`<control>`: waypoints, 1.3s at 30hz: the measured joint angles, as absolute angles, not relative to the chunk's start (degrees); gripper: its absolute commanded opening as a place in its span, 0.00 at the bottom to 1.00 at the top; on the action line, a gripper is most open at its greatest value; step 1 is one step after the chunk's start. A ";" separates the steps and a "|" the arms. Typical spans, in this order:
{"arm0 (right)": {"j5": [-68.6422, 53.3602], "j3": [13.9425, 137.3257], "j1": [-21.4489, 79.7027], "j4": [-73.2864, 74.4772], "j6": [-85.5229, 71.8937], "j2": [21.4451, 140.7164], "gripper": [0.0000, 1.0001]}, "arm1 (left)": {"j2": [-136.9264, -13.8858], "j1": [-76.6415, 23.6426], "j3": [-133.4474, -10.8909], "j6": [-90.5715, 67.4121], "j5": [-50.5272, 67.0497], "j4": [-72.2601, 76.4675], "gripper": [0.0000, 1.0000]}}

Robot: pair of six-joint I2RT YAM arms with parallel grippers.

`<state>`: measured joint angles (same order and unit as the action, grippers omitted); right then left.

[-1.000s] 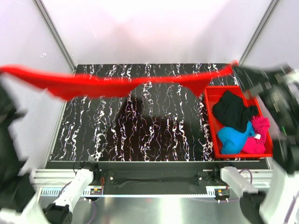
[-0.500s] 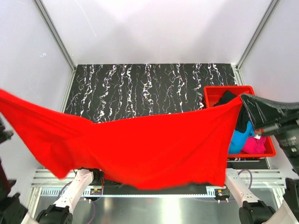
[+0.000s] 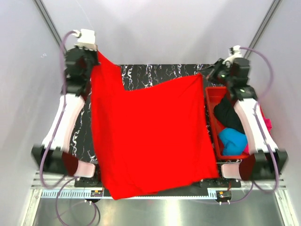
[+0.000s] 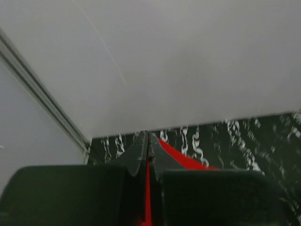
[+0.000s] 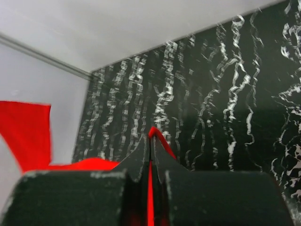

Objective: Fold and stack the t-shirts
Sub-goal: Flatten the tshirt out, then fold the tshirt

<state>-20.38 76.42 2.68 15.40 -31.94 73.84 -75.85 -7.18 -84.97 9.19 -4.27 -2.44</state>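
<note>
Left claw (image 3: pixel 94 59) was clamped shut on one far corner of the red t-shirt (image 3: pixel 150 136); right claw (image 3: pixel 209 75) was shut on the other far corner, red cloth showing between each pair of fingers in the wrist views. The shirt was spread over the black marbled table (image 3: pixel 146 70), its lower edge at the near side. The black t-shirt (image 3: pixel 229 113), blue t-shirt (image 3: pixel 233 140) and pink t-shirt (image 3: pixel 268 125) lay in the red bin (image 3: pixel 210 117).
</note>
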 measured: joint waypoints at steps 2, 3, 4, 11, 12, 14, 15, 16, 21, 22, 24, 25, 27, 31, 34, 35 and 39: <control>-19.73 75.79 2.68 11.92 -31.88 80.14 0.00 | -83.48 -7.16 -84.66 9.72 -4.45 -0.80 0.00; -19.55 75.79 2.68 10.20 -31.77 82.43 0.00 | -86.85 -7.11 -84.82 9.98 -4.54 0.36 0.00; -19.53 75.83 2.68 7.92 -31.68 85.10 0.00 | -89.62 -7.11 -84.86 10.15 -4.54 1.30 0.00; -20.91 83.22 2.68 -2.81 -30.81 101.10 0.00 | -99.61 -7.07 -85.45 10.79 -4.16 10.48 0.00; -21.15 83.94 2.68 -3.84 -30.79 102.56 0.00 | -100.27 -7.07 -85.49 10.83 -4.12 11.68 0.00; -22.20 85.19 2.68 -6.37 -30.79 106.02 0.00 | -101.41 -7.07 -85.67 10.96 -4.14 13.98 0.00; -22.52 85.76 2.68 -7.46 -30.81 107.63 0.00 | -102.06 -7.07 -85.91 10.98 -4.14 14.81 0.00; -23.05 86.30 2.68 -8.51 -30.83 109.27 0.00 | -102.59 -7.07 -86.04 11.00 -4.14 15.55 0.00; -24.23 89.71 2.44 -11.31 -31.18 116.57 0.00 | -105.21 -7.07 -86.19 11.05 -3.44 18.02 0.00; -24.27 90.61 2.39 -11.33 -31.29 117.89 0.00 | -105.54 -7.07 -86.17 11.03 -3.16 18.04 0.00; -24.29 93.10 2.09 -10.94 -31.35 120.33 0.00 | -105.69 -7.07 -85.76 11.00 -2.68 18.15 0.00; -24.12 94.70 1.83 -10.63 -31.40 121.64 0.00 | -105.62 -7.07 -85.32 10.98 -2.37 18.33 0.00; -23.88 98.50 1.04 -9.47 -31.42 124.09 0.00 | -105.25 -7.07 -83.88 10.96 -2.02 18.83 0.00; -23.46 105.60 -1.56 -7.09 -31.38 128.55 0.00 | -103.85 -7.07 -79.09 10.98 -1.67 18.63 0.00; -23.11 109.12 -3.33 -5.41 -31.14 130.91 0.00 | -101.80 -7.07 -74.87 11.03 -1.69 17.67 0.00; -23.03 110.04 -3.95 -4.51 -31.00 131.41 0.00 | -101.12 -7.07 -73.76 11.09 -1.69 17.21 0.00; -22.96 113.25 -5.61 -2.31 -30.46 133.53 0.00 | -98.94 -7.07 -71.96 11.60 -1.69 15.49 0.00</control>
